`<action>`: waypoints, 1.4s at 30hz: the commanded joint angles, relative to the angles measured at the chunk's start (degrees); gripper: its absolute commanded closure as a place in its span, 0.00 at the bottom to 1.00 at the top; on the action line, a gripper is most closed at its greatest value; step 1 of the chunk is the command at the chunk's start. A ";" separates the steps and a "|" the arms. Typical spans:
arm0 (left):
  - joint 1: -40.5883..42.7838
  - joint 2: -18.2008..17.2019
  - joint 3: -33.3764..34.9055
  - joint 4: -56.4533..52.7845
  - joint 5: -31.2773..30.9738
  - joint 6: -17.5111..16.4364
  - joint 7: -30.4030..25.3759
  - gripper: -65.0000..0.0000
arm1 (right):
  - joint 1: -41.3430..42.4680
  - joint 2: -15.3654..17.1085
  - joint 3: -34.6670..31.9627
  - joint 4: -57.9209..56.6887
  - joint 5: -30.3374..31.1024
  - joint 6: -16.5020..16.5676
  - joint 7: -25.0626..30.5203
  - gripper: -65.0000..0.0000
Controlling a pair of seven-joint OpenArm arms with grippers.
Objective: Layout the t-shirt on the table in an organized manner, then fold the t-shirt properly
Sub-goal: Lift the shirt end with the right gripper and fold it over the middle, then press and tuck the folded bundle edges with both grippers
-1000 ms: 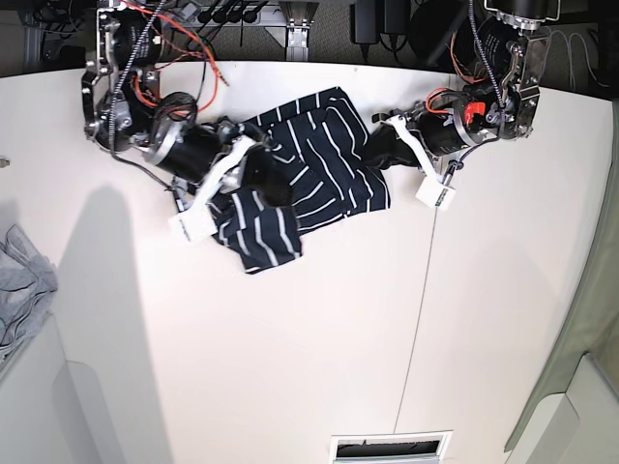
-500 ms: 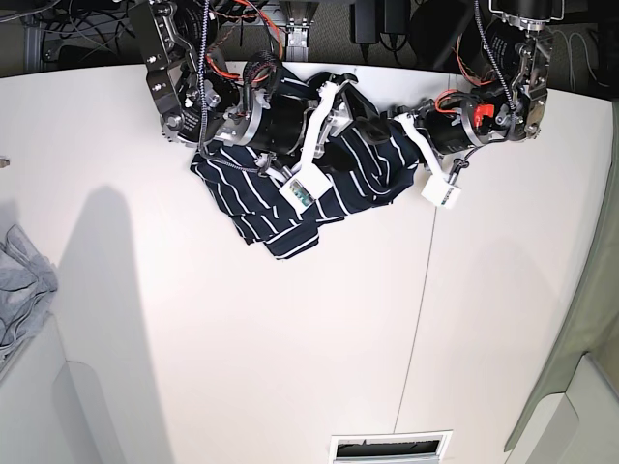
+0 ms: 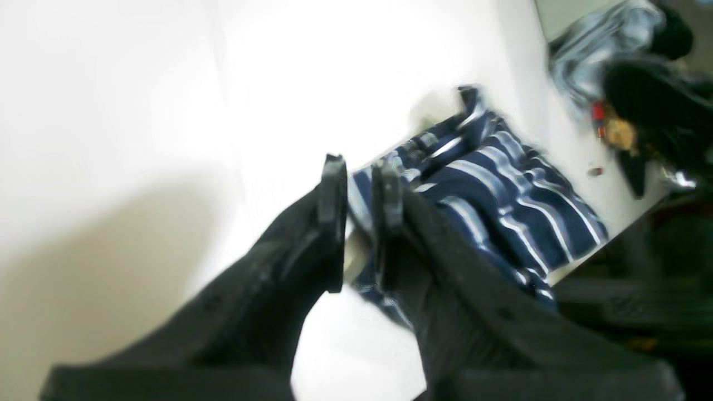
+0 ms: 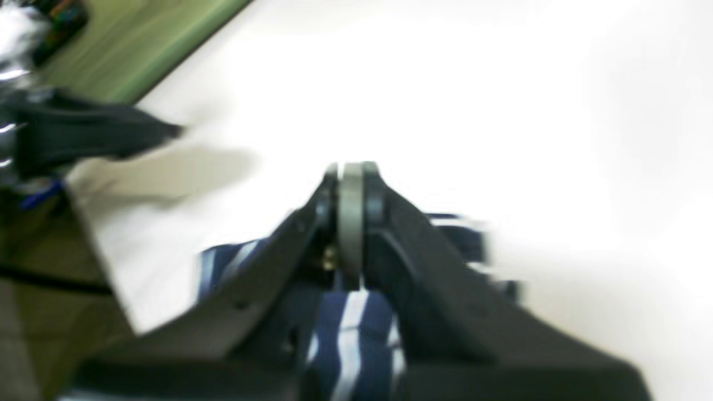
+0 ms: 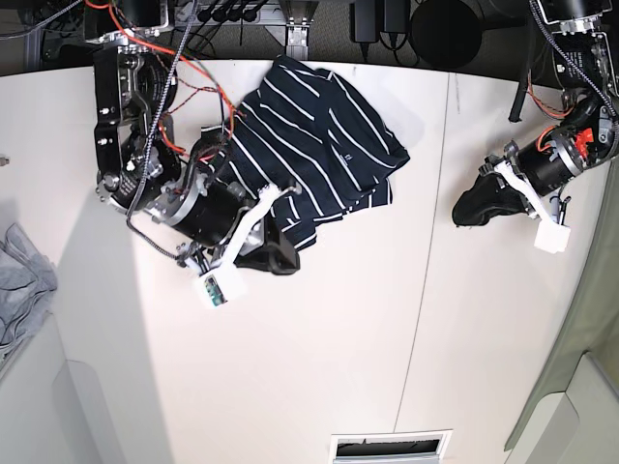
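White tabletop (image 5: pixel 319 358) fills the base view, crossed by a thin dark seam line (image 5: pixel 426 261) that runs from the far edge toward the near edge. At the far left edge a crumpled light-grey cloth (image 5: pixel 21 280) lies partly off the table.

Next comes the arm with the right wrist camera, wrapped in red and black cables. Its right gripper (image 5: pixel 280 259) points toward the middle of the table and sits at the near lower edge of the t-shirt (image 5: pixel 314 145). In the right wrist view its fingers (image 4: pixel 367 195) are pressed together with a thin grey strip between the pads, and striped fabric lies just below and behind them; blur hides whether any cloth is pinched.

The dark striped t-shirt lies bunched and creased at the far side of the table, left of the seam, one corner reaching the back edge.

Well to the right, across the seam, the left gripper (image 5: pixel 471 208) hangs over bare table, apart from the shirt. In the left wrist view its fingers (image 3: pixel 332 184) stand slightly apart with nothing between them, the shirt visible beyond.
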 commanded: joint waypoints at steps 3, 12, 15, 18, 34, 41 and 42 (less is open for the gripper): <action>-0.31 -0.42 5.95 5.79 -1.53 -0.67 -0.94 0.87 | 4.70 -0.28 0.66 -4.42 1.27 0.46 1.60 1.00; 1.11 2.93 29.81 2.51 7.06 -0.67 -4.98 0.87 | 15.61 -0.26 -0.94 -28.52 -1.11 2.56 2.38 1.00; 1.05 3.02 32.72 -3.19 12.92 -0.67 -7.02 0.87 | 17.14 0.20 -3.76 -33.33 -2.16 2.58 2.38 1.00; 0.52 2.99 32.72 -9.53 18.03 -0.67 -9.20 0.87 | 16.76 1.40 -6.56 -34.34 -2.10 2.56 2.38 1.00; -19.19 2.40 34.21 -19.65 28.65 -0.67 -11.15 0.87 | 3.32 6.99 -8.20 -23.52 7.58 2.56 -1.33 1.00; -21.92 1.90 38.91 -19.61 28.76 -0.67 -10.56 0.87 | -4.24 6.99 -7.58 -13.18 7.34 2.29 -1.31 1.00; -21.92 1.38 38.91 -19.56 27.93 -0.67 -10.14 0.87 | -4.50 6.99 -7.15 -12.28 7.37 2.10 -1.31 1.00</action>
